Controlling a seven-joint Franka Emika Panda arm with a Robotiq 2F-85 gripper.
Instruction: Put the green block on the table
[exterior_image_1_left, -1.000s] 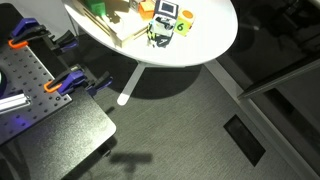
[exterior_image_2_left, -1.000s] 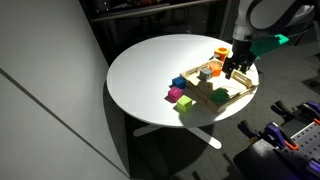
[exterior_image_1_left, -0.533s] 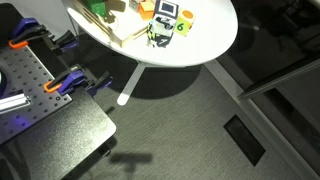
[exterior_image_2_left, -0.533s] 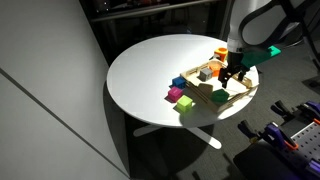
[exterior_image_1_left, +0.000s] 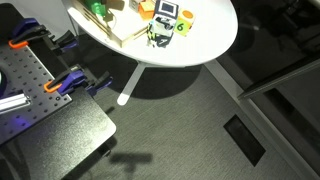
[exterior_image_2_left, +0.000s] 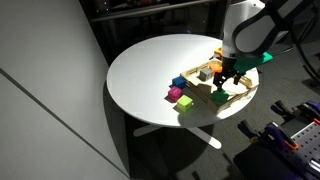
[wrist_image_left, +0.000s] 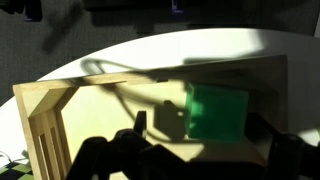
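The green block (wrist_image_left: 218, 112) lies flat inside a wooden tray (wrist_image_left: 45, 110) on the round white table (exterior_image_2_left: 150, 65). In an exterior view the green block (exterior_image_2_left: 219, 96) sits at the tray's near corner. My gripper (exterior_image_2_left: 225, 80) hangs just above the tray, over the block. In the wrist view the gripper (wrist_image_left: 200, 140) is open, with its dark fingers on either side of the block's near edge, and holds nothing. The arm's shadow falls across the tray.
Blue (exterior_image_2_left: 180, 82), magenta (exterior_image_2_left: 173, 94) and yellow-green (exterior_image_2_left: 186, 104) cubes lie on the table beside the tray. An orange cube (exterior_image_2_left: 219, 53) sits at the tray's far end. A black perforated workbench with orange clamps (exterior_image_1_left: 30, 80) stands near the table.
The gripper has moved down and sideways over the tray, from near the orange cube toward the green block. The blocks have not moved.
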